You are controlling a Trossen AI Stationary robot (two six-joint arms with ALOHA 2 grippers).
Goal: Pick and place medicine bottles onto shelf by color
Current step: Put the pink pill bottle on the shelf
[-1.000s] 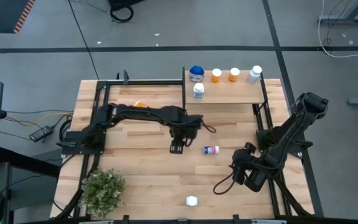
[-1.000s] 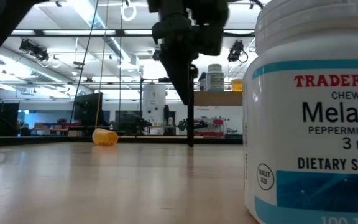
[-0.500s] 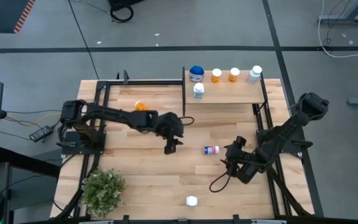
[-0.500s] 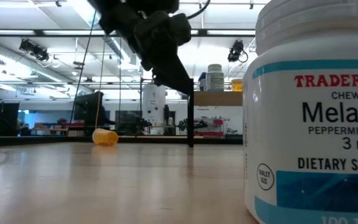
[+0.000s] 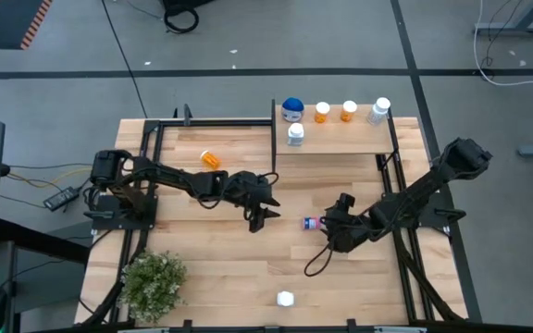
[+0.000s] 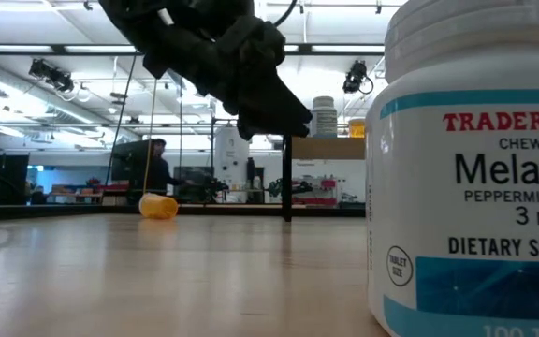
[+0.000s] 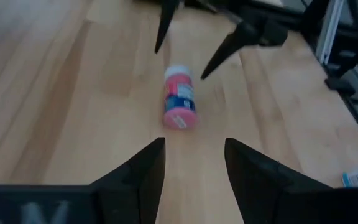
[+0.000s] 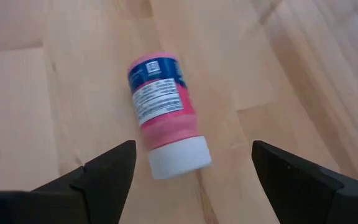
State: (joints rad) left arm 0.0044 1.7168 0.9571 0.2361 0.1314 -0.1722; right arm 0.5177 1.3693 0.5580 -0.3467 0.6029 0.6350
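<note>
High view: pink bottle [image 5: 315, 223] lay flat on table [image 5: 202, 268], between left gripper [image 5: 265, 217] and right gripper [image 5: 333, 222]. Shelf [image 5: 340, 137] held 5 bottles.
Low view: big white bottle [image 6: 475, 168] stood close by.
Left wrist view: fingers [image 7: 143, 171] spread apart, held nothing.
Right wrist view: fingers [image 8: 107, 171] spread wide on both sides of pink bottle, not touching.

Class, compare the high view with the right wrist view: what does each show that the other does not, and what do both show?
Only the high view shows the shelf with five bottles on it, the orange bottle lying on the table, the potted plant and the left gripper. Only the right wrist view shows the printed label on the pink bottle and the open fingers of the right gripper. Both show that bottle lying on its side on the wooden table.
</note>
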